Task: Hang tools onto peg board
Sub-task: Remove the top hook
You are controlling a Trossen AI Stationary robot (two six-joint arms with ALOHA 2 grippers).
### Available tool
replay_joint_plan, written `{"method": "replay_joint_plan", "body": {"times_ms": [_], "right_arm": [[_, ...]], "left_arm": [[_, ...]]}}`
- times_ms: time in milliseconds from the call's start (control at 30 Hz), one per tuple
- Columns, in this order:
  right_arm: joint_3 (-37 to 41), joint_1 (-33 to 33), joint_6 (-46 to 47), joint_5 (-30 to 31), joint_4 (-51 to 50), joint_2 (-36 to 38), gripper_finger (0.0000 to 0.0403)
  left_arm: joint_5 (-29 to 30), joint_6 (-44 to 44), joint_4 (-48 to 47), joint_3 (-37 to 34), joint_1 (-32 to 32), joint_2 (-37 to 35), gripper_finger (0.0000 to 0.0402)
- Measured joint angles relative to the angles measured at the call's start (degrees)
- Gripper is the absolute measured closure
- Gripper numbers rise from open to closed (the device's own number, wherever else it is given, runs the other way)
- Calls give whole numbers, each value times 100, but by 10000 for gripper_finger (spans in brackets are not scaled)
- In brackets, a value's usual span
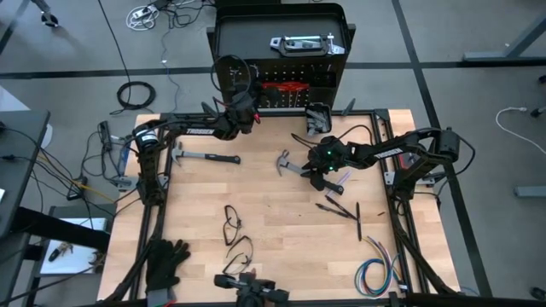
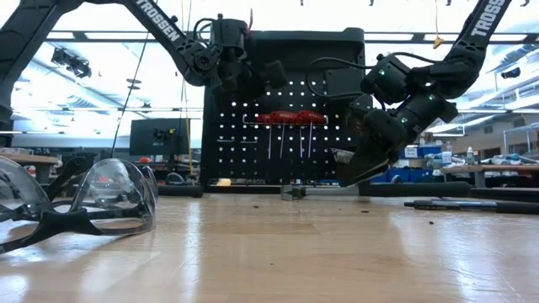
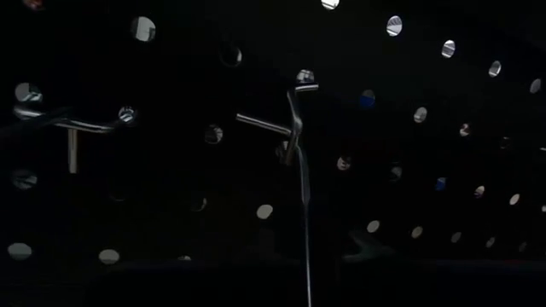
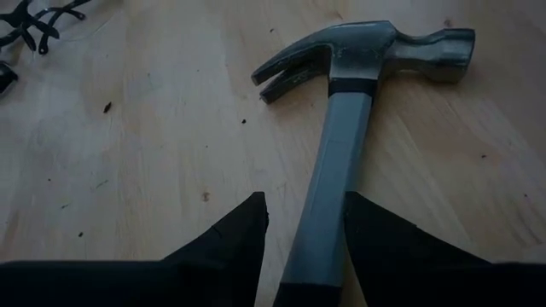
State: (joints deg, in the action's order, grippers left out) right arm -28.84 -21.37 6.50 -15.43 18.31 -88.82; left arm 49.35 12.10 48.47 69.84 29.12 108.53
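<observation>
The peg board (image 1: pixel 281 51) stands at the table's far edge, with red-handled tools (image 2: pixel 286 118) hanging on it. My left gripper (image 1: pixel 244 109) is raised close to the board's left part. Its wrist view shows only the dark board, silver hooks (image 3: pixel 264 126) and a thin silver strip (image 3: pixel 300 188) reaching up to one hook. One hammer (image 1: pixel 205 159) lies flat on the table at the left. A second hammer (image 4: pixel 341 128) lies right of centre, with my right gripper (image 4: pixel 303 247) around its handle. My left gripper's fingers are lost in the dark of its wrist view, and I cannot tell whether it touches the silver strip. My right gripper has the hammer's grey handle (image 4: pixel 322 230) between its two fingers, just short of the black grip. The fingers slant down from the table's right and lie on either side of the handle, pointing toward the head. The hammer's head (image 2: pixel 292 192) rests on the table.
Safety glasses (image 2: pixel 84 202) lie near the front, black gloves (image 1: pixel 166 260) at the front left, a coloured wire bundle (image 1: pixel 375 273) at the front right. Dark slim tools (image 1: pixel 341 209) lie near the right arm. A small black bin (image 1: pixel 318 118) sits at the board's foot.
</observation>
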Motion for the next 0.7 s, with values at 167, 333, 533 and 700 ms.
{"method": "replay_joint_plan", "body": {"times_ms": [167,333,533,700], "right_arm": [[0,0,0,1,-1,0,238],[0,-1,-2,1,-2,0,238],[0,0,-1,3,0,0,238],[0,0,0,3,2,0,238]], "left_arm": [[101,-136,19,0,-71,0,401],[387,-536,91,0,-228,2,401],[469,-583,109,3,-334,2,401],[190,-79,138,4,-273,37,401]]}}
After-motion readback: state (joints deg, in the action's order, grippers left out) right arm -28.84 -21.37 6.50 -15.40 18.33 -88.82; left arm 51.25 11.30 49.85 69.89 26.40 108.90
